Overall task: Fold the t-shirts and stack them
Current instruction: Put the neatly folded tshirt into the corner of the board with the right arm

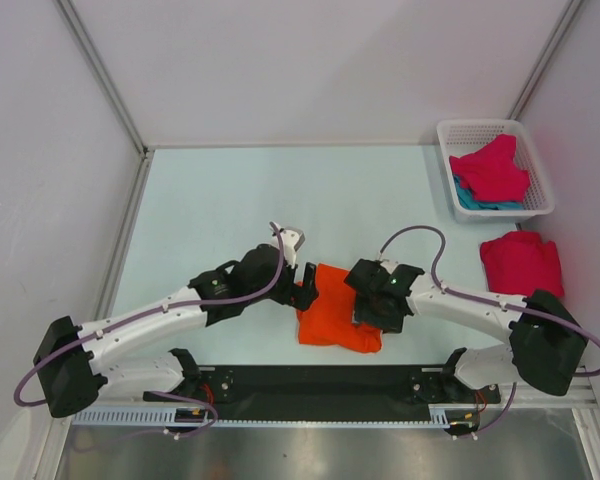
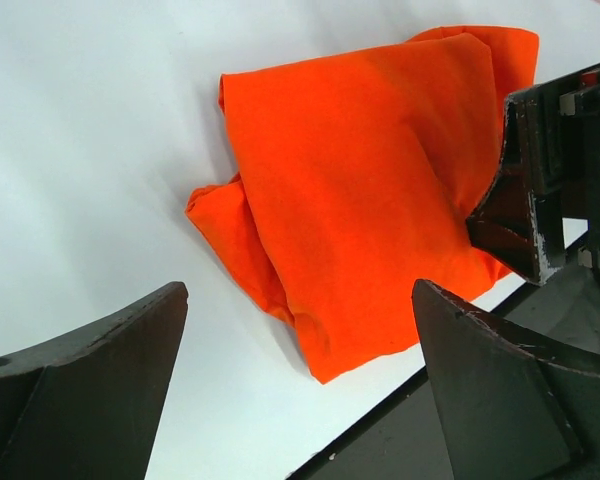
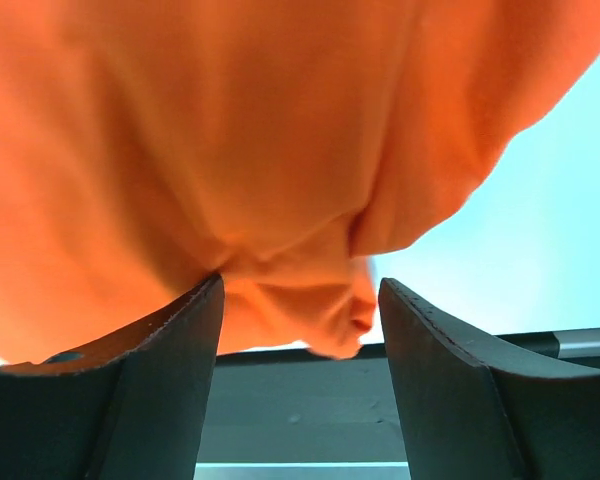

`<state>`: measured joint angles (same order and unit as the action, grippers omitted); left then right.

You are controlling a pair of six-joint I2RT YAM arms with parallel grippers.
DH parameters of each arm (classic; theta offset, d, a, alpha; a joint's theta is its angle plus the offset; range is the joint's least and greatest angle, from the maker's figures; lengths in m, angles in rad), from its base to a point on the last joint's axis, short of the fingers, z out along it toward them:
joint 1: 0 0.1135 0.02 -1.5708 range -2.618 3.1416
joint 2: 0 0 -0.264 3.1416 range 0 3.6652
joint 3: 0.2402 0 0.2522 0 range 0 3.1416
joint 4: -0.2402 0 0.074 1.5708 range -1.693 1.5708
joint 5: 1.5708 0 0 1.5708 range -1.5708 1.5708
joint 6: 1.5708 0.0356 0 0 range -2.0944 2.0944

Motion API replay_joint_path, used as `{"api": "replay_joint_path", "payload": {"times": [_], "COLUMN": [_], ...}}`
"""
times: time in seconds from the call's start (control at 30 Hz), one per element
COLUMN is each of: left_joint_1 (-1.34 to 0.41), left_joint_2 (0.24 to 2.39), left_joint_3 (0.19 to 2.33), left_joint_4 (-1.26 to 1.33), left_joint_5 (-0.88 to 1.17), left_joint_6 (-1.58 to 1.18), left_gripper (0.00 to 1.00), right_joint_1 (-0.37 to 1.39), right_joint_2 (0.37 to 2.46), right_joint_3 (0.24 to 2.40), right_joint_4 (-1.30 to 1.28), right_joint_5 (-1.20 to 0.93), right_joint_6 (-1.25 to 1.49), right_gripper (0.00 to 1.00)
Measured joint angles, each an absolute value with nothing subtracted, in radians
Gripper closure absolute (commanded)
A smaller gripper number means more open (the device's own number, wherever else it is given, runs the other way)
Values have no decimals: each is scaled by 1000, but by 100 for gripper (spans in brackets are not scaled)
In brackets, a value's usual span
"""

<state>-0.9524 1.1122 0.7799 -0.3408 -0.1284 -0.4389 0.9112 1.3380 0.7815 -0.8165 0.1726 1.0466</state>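
Orange t-shirt [image 1: 335, 325] lies folded at the near middle of my desk [image 1: 210, 200], flanked by both my pincers. Furthest left, my left pincer [image 2: 300, 285] hangs just beside the shirt's left edge, apart from the cloth. Its fingers [image 2: 100, 380] are spread wide and grip nothing.

The shirt itself is a thick, flat packet, a little longer than wide. Its long axis runs from the black rail [image 1: 320, 385] at my bases away toward the far wall, and its near edge sits just beyond that rail. I cannot tell which end holds the collar. From my left wrist the top layer looks smooth, with a rumpled fold sticking out from beneath one side.

My right pincer [image 3: 300, 285] is over the right part of the packet, one finger touching the cloth there. Its jaws stand partly apart, and a soft bulge of orange cloth sits in the gap between them. I see no pinch on it, so I count this pincer as holding nothing.

Further right, well apart from the orange one, a magenta t-shirt [image 1: 521, 262] lies folded on the desk near the right wall. Beyond it, in the far right corner, the white basket [image 1: 480, 124] holds a second magenta t-shirt [image 1: 492, 170]. That one is crumpled and lies on top of a teal t-shirt [image 1: 475, 203], which peeks out at the near side.
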Motion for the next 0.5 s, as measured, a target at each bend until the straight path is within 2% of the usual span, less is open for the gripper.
{"api": "replay_joint_path", "payload": {"times": [0.17,0.5], "left_joint_1": [-927,-896], "left_joint_2": [1140,1360], "left_joint_3": [717,597], "left_joint_4": [-258,-102], "left_joint_5": [-85,-11], "left_joint_6": [-489,-657], "left_gripper": [0,0], "right_joint_1": [924,868], "right_joint_2": [1301,1243], "right_joint_3": [810,756], "right_joint_4": [-849,-878], "right_joint_5": [204,220], "right_joint_6": [1055,1051], "right_gripper": [31,29]}}
